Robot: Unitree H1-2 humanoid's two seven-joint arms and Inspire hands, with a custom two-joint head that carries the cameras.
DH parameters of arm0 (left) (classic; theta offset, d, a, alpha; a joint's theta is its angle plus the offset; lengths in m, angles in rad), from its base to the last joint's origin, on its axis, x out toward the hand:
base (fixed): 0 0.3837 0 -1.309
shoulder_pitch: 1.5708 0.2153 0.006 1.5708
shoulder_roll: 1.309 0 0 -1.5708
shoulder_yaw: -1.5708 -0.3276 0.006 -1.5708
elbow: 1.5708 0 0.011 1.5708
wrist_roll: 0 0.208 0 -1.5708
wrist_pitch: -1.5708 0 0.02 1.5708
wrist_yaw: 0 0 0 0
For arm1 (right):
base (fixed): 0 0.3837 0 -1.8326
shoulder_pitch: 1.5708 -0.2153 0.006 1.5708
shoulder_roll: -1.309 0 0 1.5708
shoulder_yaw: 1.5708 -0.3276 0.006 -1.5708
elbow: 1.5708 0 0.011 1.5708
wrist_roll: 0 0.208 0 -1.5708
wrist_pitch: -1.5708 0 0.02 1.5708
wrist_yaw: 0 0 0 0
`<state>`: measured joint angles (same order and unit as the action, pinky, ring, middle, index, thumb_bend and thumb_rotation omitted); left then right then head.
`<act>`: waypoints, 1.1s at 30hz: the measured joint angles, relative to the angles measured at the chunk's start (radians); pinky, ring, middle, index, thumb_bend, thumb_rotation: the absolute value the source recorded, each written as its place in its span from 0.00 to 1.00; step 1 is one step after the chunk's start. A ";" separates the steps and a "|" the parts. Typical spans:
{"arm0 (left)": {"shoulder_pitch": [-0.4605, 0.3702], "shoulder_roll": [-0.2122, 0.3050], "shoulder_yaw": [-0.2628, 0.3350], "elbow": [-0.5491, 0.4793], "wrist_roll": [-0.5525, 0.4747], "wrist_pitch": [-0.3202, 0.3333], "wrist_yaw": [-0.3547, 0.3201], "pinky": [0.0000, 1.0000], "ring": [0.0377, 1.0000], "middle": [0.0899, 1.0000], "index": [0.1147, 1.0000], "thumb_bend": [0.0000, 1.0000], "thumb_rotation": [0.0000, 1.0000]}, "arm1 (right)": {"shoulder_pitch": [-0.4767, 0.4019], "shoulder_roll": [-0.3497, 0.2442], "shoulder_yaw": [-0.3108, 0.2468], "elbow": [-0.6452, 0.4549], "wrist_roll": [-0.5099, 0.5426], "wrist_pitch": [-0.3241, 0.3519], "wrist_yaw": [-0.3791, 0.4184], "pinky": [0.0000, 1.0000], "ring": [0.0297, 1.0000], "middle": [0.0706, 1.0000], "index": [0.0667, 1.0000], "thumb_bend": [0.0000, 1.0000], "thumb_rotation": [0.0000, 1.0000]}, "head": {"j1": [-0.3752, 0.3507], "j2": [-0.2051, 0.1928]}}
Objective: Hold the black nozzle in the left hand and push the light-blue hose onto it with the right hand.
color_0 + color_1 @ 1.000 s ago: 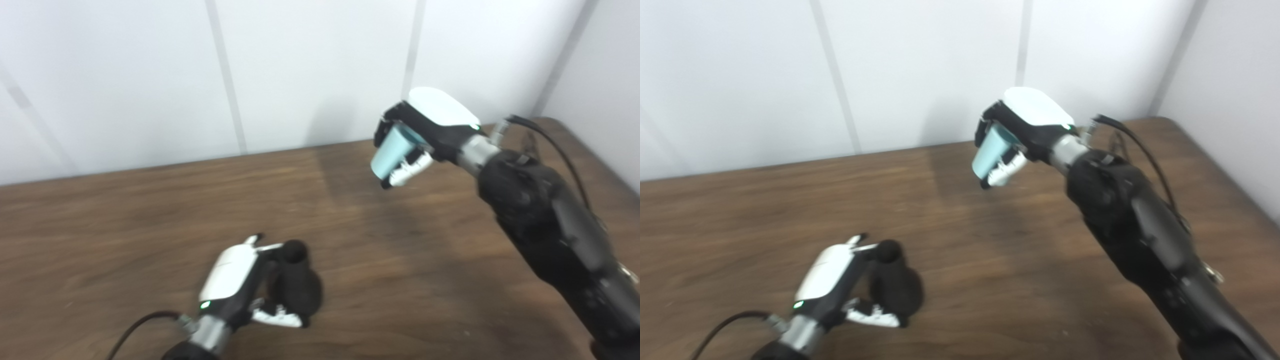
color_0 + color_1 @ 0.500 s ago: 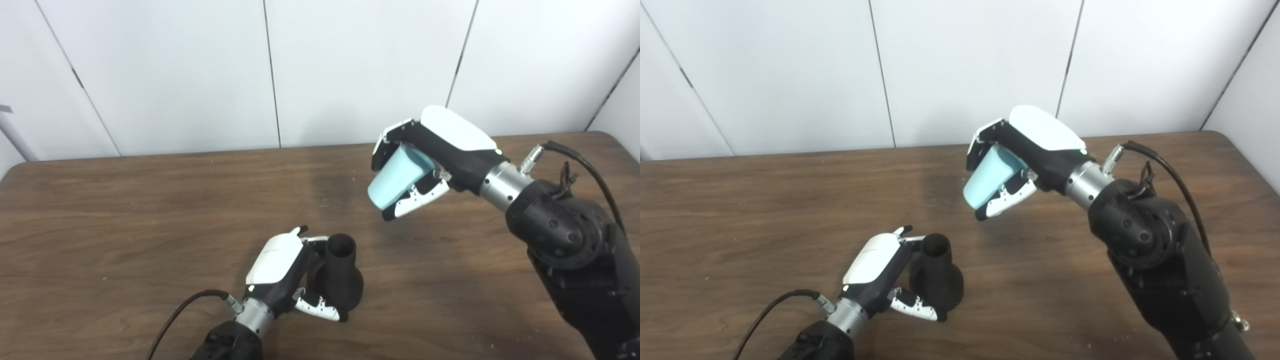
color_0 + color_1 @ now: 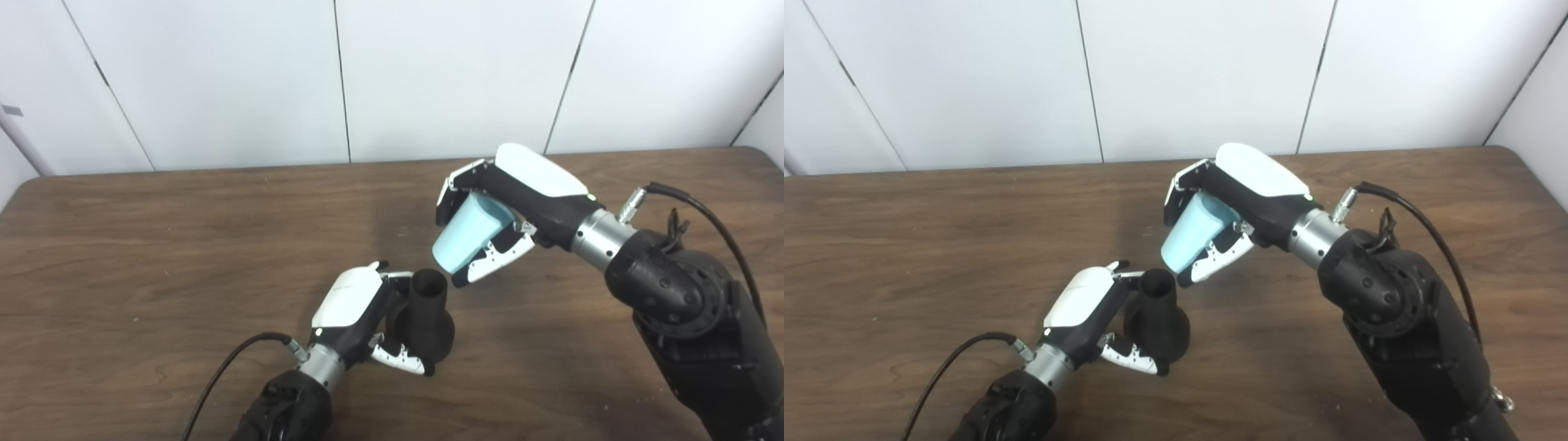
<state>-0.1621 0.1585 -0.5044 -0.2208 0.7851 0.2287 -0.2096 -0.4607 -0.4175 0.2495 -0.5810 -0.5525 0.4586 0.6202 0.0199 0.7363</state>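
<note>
My left robot hand (image 3: 361, 312) is wrapped around the black nozzle (image 3: 424, 318), a matte piece with a bulbous base and a narrower round neck. It stands near upright at the front centre of the brown wood-grain surface (image 3: 153, 245), open mouth facing up.

My right robot hand (image 3: 508, 208) is closed on the light-blue hose (image 3: 467, 231), a smooth, slightly tapered tube. I read its long axis as tilted, lower end pointing down-left toward the nozzle mouth. That end hangs just above and to the right of the mouth, not touching it.

White panelled wall (image 3: 245, 79) behind.
</note>
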 measured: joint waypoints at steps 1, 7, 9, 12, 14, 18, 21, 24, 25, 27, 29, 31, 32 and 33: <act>0.000 -0.001 0.000 0.000 0.001 0.001 -0.001 0.94 0.67 0.44 0.42 0.52 0.00 | 0.002 0.001 0.002 0.000 0.001 0.000 0.000 0.32 0.40 0.45 0.45 0.50 0.00 | 0.000 0.000; 0.000 -0.003 -0.001 -0.002 0.005 0.008 -0.005 0.94 0.69 0.43 0.42 0.52 0.00 | 0.019 0.007 0.013 0.000 0.008 0.000 0.009 0.32 0.40 0.45 0.45 0.50 0.00 | 0.000 0.005; 0.000 -0.003 -0.001 -0.003 0.005 0.009 -0.005 0.94 0.69 0.43 0.42 0.52 0.00 | 0.023 0.007 0.016 -0.004 0.008 0.001 0.016 0.32 0.40 0.45 0.45 0.50 0.00 | -0.002 0.006; 0.000 -0.003 -0.002 -0.003 0.005 0.011 -0.007 0.94 0.68 0.44 0.42 0.52 0.00 | 0.022 0.007 0.018 -0.024 0.006 0.003 0.029 0.32 0.40 0.45 0.45 0.50 0.00 | -0.003 0.006; -0.001 -0.003 -0.003 -0.004 0.005 0.012 -0.008 0.94 0.69 0.45 0.42 0.52 0.00 | 0.019 0.007 0.019 -0.039 0.004 0.004 0.041 0.32 0.40 0.45 0.45 0.50 0.00 | -0.003 0.006; -0.001 -0.004 -0.003 -0.004 0.005 0.015 -0.010 0.94 0.71 0.46 0.41 0.52 0.00 | 0.014 0.007 0.017 -0.040 0.002 0.004 0.053 0.32 0.41 0.45 0.44 0.50 0.00 | -0.006 0.006; -0.002 -0.004 -0.004 -0.004 0.005 0.015 -0.012 0.94 0.70 0.46 0.41 0.52 0.00 | 0.011 0.007 0.015 -0.044 -0.002 0.004 0.065 0.31 0.41 0.45 0.44 0.50 0.00 | -0.006 0.006; -0.003 -0.004 -0.005 -0.004 0.005 0.015 -0.012 0.93 0.68 0.45 0.42 0.52 0.00 | 0.010 0.008 0.014 -0.064 -0.010 0.005 0.075 0.31 0.41 0.45 0.44 0.50 0.00 | -0.005 0.006; -0.003 -0.004 -0.005 -0.004 0.005 0.015 -0.012 0.93 0.68 0.45 0.42 0.52 0.00 | 0.010 0.010 0.014 -0.072 -0.015 0.006 0.081 0.31 0.41 0.45 0.44 0.50 0.00 | -0.005 0.006; -0.003 -0.004 -0.006 -0.004 0.006 0.016 -0.012 0.93 0.68 0.44 0.42 0.52 0.00 | 0.010 0.016 0.014 -0.076 -0.024 0.006 0.088 0.31 0.41 0.45 0.44 0.50 0.00 | -0.005 0.008; -0.003 -0.004 -0.006 -0.004 0.006 0.016 -0.012 0.93 0.67 0.44 0.42 0.52 0.00 | 0.010 0.023 0.014 -0.081 -0.032 0.006 0.093 0.32 0.41 0.45 0.44 0.50 0.00 | -0.005 0.008; -0.003 -0.004 -0.007 -0.004 0.006 0.016 -0.012 0.94 0.67 0.44 0.42 0.52 0.00 | 0.010 0.031 0.014 -0.092 -0.044 0.006 0.096 0.32 0.41 0.45 0.44 0.50 0.00 | -0.005 0.008; -0.004 -0.004 -0.007 -0.004 0.006 0.016 -0.012 0.94 0.68 0.44 0.42 0.52 0.00 | 0.010 0.034 0.014 -0.097 -0.048 0.006 0.097 0.32 0.40 0.45 0.44 0.50 0.00 | -0.005 0.008; -0.004 -0.004 -0.007 -0.004 0.007 0.016 -0.012 0.94 0.68 0.44 0.42 0.52 0.00 | 0.010 0.039 0.014 -0.101 -0.051 0.006 0.098 0.32 0.40 0.45 0.44 0.50 0.00 | -0.005 0.008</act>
<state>-0.1658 0.1550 -0.5117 -0.2248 0.7918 0.2447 -0.2219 -0.4505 -0.3785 0.2636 -0.6820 -0.6037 0.4648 0.7178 0.0153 0.7440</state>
